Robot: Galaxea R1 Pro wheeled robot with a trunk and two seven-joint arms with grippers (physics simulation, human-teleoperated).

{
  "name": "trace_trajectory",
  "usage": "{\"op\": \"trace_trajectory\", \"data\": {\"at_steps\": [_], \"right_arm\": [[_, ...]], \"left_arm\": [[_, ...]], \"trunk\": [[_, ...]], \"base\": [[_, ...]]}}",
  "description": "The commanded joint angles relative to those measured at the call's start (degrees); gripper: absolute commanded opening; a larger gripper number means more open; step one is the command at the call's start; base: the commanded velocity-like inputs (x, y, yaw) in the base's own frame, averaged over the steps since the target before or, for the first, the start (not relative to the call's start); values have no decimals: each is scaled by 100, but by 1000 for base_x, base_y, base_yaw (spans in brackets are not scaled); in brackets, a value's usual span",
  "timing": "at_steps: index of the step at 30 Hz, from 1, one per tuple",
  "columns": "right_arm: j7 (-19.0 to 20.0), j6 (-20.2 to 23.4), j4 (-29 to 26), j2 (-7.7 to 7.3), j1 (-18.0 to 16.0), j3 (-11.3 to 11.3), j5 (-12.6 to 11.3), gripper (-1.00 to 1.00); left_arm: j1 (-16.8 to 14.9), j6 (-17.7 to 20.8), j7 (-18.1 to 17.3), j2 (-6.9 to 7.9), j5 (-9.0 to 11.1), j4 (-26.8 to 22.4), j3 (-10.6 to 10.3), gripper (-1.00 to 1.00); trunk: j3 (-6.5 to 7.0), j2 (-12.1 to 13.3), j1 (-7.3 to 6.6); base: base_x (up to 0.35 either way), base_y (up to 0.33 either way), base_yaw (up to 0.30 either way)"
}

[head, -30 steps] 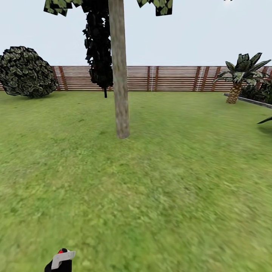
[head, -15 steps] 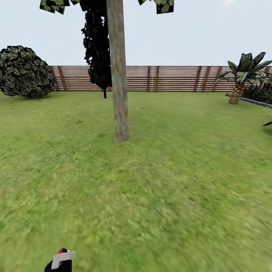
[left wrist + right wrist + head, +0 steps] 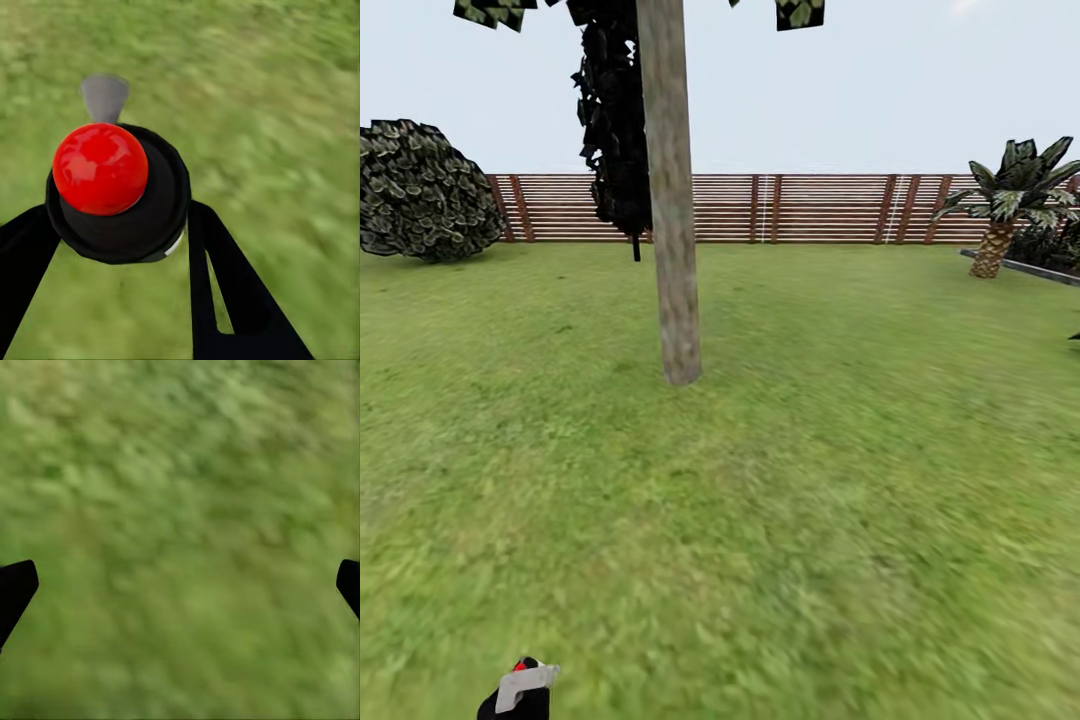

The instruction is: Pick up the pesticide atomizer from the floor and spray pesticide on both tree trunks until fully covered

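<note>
A tree with a straight mottled beige-grey trunk [image 3: 671, 200] rises from the lawn ahead, slightly left of centre; bits of its blocky dark crown [image 3: 488, 12] show at the top edge. The pesticide atomizer [image 3: 520, 690], black with a red cap and grey nozzle, pokes up at the bottom left of the head view. In the left wrist view my left gripper [image 3: 116, 225] is shut on the atomizer [image 3: 116, 195], its black fingers [image 3: 225, 292] on either side of the body and its grey nozzle [image 3: 103, 96] pointing over the grass. My right gripper [image 3: 180, 585] is open over bare grass.
A near-black narrow conifer [image 3: 612, 120] stands behind the trunk. A round shrub [image 3: 422, 192] sits at the far left, a short palm [image 3: 1005, 205] and a raised bed edge [image 3: 1025, 265] at the far right. The brown slat fence [image 3: 810, 208] closes the lawn's far side.
The whole head view has shifted: the trunk looks nearer and its base lower, the palm has slid right. The atomizer stays held at the bottom left.
</note>
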Motion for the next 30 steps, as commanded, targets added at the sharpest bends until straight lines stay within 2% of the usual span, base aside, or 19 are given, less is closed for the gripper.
{"op": "trace_trajectory", "data": {"at_steps": [1, 22, 30], "right_arm": [[24, -18, 4, 0, -3, -45, 32, 100], [24, -18, 4, 0, -3, -45, 32, 100], [24, -18, 4, 0, -3, -45, 33, 100]], "left_arm": [[-3, -15, -27, -1, 50, 4, 4, -100], [-3, -11, -27, 21, 53, -4, 4, -100], [-3, -14, -31, 20, 145, 2, 4, -100]], "trunk": [[-5, -2, 2], [-5, -2, 2], [-5, -2, 2]], "base": [[340, 0, 0], [340, 0, 0], [340, 0, 0]]}}
